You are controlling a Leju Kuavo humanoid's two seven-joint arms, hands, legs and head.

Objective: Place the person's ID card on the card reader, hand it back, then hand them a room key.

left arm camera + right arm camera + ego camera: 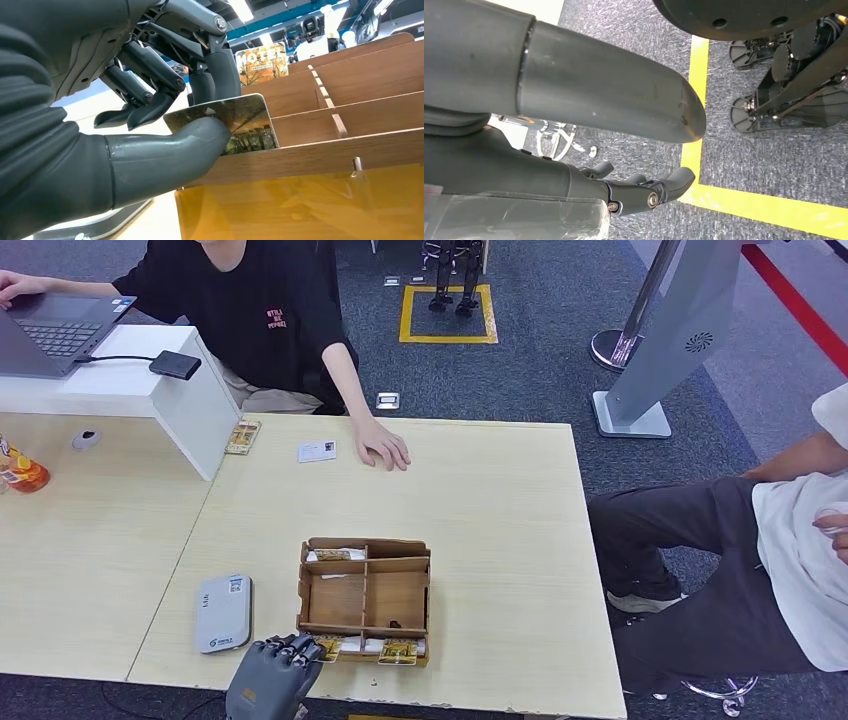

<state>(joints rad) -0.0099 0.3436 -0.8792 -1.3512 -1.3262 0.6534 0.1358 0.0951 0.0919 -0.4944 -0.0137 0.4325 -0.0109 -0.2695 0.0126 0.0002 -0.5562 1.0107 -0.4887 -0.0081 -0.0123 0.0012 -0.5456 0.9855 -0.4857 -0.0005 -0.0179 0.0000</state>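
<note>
Pale wood made up the table (500, 520), with grey carpet beyond its far edge, where a person in a black shirt sat. Going left to right: the card reader (223, 613) lay flat near the near edge, my left hand (272, 675) sat just beside it at the near left corner of the wooden box (366, 598), and a second person sat off the table's right edge. The ID card (316, 451) lay near the far edge, just beside the seated person's hand (383, 446), which rested flat on the table, so I judged it already handed back and the key step to be the one in hand. In the left wrist view my left hand was clamped on a room key (235, 122): my thumb (170, 155) pressed across its printed face and the darker fingers (220, 75) stood behind it, the card part-way out of the box's near compartment and still touching the front wall. To do this well I judged I should draw the key straight up along the slot, keeping the pinch firm so it would not pivot, and clear the wall before swinging towards the far edge. My left wrist was low at the near edge, fingers curled over the box rim. My right hand (644, 192) hung over the carpet, its fingers apart from the thumb and holding nothing.
</note>
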